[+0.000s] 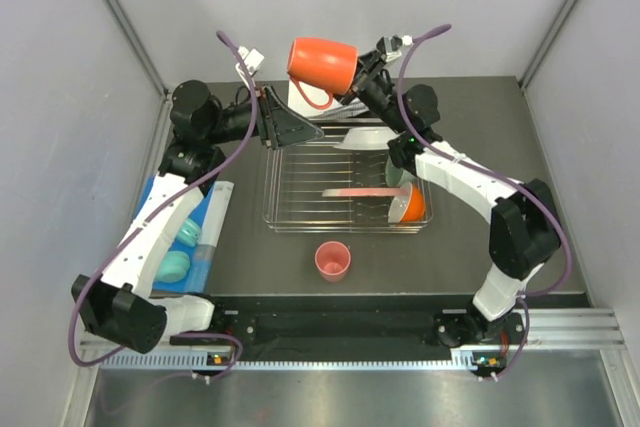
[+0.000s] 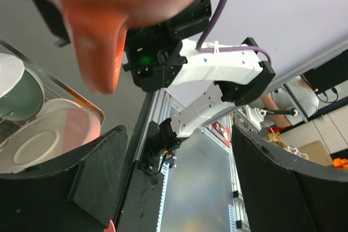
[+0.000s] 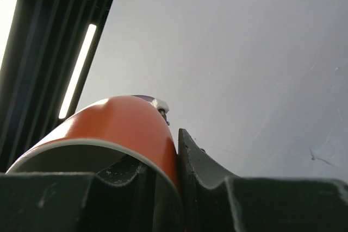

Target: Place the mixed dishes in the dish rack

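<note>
Two dishes unracked | dish rack (image 1: pixel 300 202) partly loaded | orange mug (image 1: pixel 322 62) aloft over rack's far edge, rim pinched by right gripper (image 1: pixel 358 73), likely clearing the wire sides | left gripper (image 1: pixel 305 132) spread, empty, at far-left corner | small pink cup (image 1: pixel 333 260) on table (image 1: pixel 250 272) before rack.

The handleless cup (image 1: pixel 332 260) stands before the dish rack (image 1: pixel 295 197), the mug (image 1: pixel 322 63) above its far side.

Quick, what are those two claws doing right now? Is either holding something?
Left gripper: open, fingers spread, nothing between them.
Right gripper: shut on the orange mug, clamped on its rim.
</note>
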Action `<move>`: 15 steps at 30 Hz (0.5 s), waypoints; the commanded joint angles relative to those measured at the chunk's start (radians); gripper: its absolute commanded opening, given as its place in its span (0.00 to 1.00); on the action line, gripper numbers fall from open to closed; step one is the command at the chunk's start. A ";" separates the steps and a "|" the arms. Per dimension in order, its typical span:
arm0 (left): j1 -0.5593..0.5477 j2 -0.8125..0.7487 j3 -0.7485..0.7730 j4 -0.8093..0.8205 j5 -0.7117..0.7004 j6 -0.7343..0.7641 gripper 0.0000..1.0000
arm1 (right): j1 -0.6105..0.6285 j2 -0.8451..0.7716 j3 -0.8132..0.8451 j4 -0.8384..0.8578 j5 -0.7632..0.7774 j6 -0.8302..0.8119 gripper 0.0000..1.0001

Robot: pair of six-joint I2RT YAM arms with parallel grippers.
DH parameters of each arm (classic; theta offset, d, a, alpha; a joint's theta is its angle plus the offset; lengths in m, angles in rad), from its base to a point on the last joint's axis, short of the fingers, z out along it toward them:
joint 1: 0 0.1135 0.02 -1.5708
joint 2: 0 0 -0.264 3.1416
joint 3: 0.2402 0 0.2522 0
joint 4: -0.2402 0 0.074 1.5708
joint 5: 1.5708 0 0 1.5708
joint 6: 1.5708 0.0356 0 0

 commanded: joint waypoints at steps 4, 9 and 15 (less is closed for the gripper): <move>-0.003 -0.040 0.000 -0.012 -0.038 0.078 0.76 | -0.006 -0.087 0.072 0.083 -0.001 -0.009 0.00; -0.003 0.018 0.077 0.011 -0.130 0.055 0.72 | 0.007 -0.085 0.026 0.117 0.008 0.008 0.00; -0.005 0.072 0.140 -0.017 -0.168 0.079 0.68 | 0.031 -0.048 0.021 0.147 0.011 0.041 0.00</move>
